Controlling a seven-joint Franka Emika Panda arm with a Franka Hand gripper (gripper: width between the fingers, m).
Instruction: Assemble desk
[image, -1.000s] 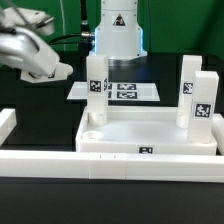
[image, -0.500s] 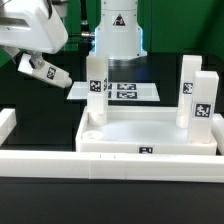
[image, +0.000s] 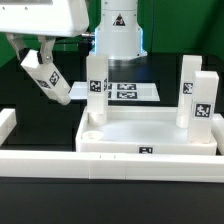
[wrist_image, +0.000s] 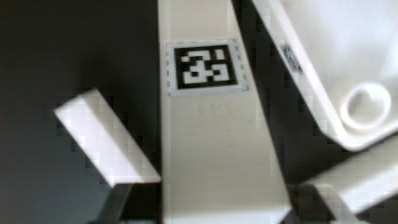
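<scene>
The white tabletop (image: 150, 135) lies tray-side up in the exterior view, with three tagged white legs standing in it: one at the far left corner (image: 97, 82) and two at the exterior view's right (image: 190, 82) (image: 203, 108). The near left round socket (image: 92, 130) holds nothing. My gripper (image: 38, 56) hangs at the upper left, shut on a fourth leg (image: 50, 82) that slants down toward the tabletop's left side, in the air. In the wrist view that leg (wrist_image: 210, 120) runs out from between my fingers (wrist_image: 118, 205), its tag facing the camera, beside the tabletop's corner socket (wrist_image: 366, 100).
A long white border bar (image: 110, 165) runs along the front, with a side bar running back at the exterior view's left (image: 6, 125). The marker board (image: 125, 92) lies flat behind the tabletop. The robot's base (image: 118, 30) stands at the back. A white bar piece (wrist_image: 98, 140) shows beside the held leg.
My gripper has risen with the leg, turning it from nearly level to steeply slanted. The tabletop and its three legs have not moved.
</scene>
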